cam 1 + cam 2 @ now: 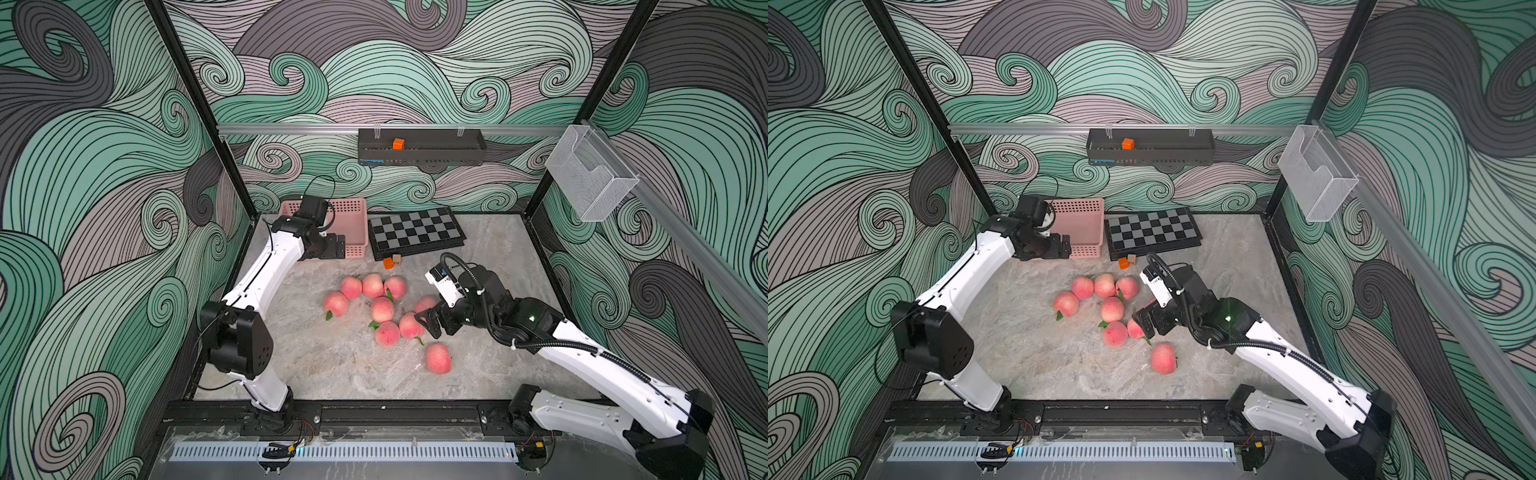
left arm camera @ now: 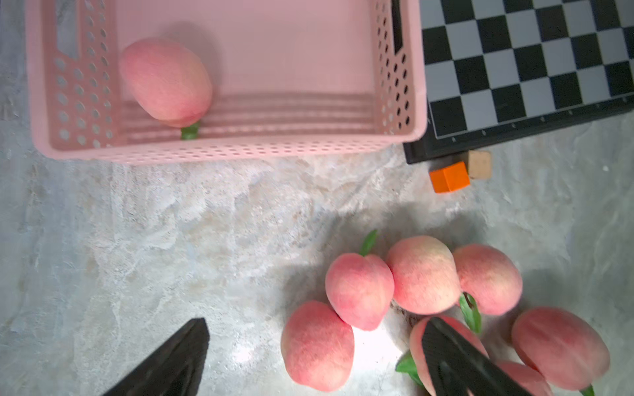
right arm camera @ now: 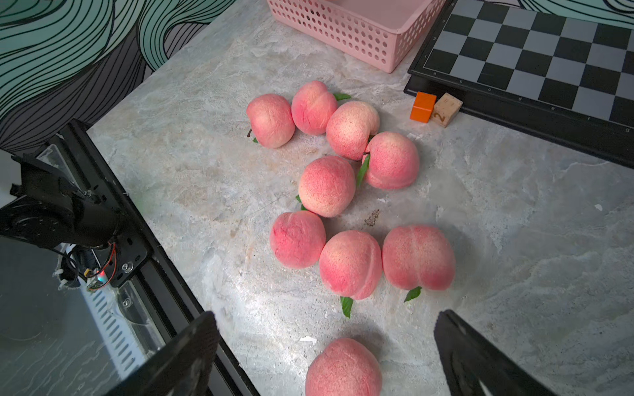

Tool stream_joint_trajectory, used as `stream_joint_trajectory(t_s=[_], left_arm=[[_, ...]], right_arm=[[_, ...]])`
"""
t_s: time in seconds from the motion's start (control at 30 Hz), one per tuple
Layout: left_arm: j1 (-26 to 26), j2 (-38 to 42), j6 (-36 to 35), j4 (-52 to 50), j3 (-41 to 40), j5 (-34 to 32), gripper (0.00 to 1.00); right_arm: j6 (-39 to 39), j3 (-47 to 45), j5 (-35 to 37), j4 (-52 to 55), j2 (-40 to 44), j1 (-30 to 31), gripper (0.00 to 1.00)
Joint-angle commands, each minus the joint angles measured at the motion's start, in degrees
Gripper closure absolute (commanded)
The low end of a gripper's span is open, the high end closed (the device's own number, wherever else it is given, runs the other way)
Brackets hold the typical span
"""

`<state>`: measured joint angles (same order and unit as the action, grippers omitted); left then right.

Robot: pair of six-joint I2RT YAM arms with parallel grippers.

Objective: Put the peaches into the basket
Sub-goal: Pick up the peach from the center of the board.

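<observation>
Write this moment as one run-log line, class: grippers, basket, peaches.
left gripper: open, empty, near basket | right gripper: open, empty, above loose peaches | basket: one peach inside | table: nine loose peaches

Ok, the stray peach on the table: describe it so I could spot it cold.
On the grey stone table, find the cluster of peaches in the middle. Go to its side away from the pink basket: one peach lies there. Of those on the table, it alone touches no other; the rest sit bunched.
</observation>
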<state>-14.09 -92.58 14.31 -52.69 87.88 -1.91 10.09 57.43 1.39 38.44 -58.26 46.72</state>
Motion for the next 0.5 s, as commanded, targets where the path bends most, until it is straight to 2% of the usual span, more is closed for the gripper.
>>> stream_joint_trajectory(t_s=[0.0,0.17,0.27,0.47], left_arm=[[-2.3,5.3,2.0,0.5,-5.9,2.4,0.01],[-6.1,10.7,3.7,1.1,-14.9,3.2,0.01],[-6.7,13.7,5.1,1.2,-18.0,3.3,0.01],[-6.8,14.7,6.1,2.4,-22.5,1.8,0.01]], right_arm=[[3.1,-2.5,2.2,1.4,3.2,1.2,0.01],[6.8,-8.7,2.7,-0.9,7.0,2.7,0.01],[8.3,-11.3,2.5,-2.8,7.8,3.6,0.01],[8.4,-13.6,2.6,-4.9,8.7,5.8,0.01]])
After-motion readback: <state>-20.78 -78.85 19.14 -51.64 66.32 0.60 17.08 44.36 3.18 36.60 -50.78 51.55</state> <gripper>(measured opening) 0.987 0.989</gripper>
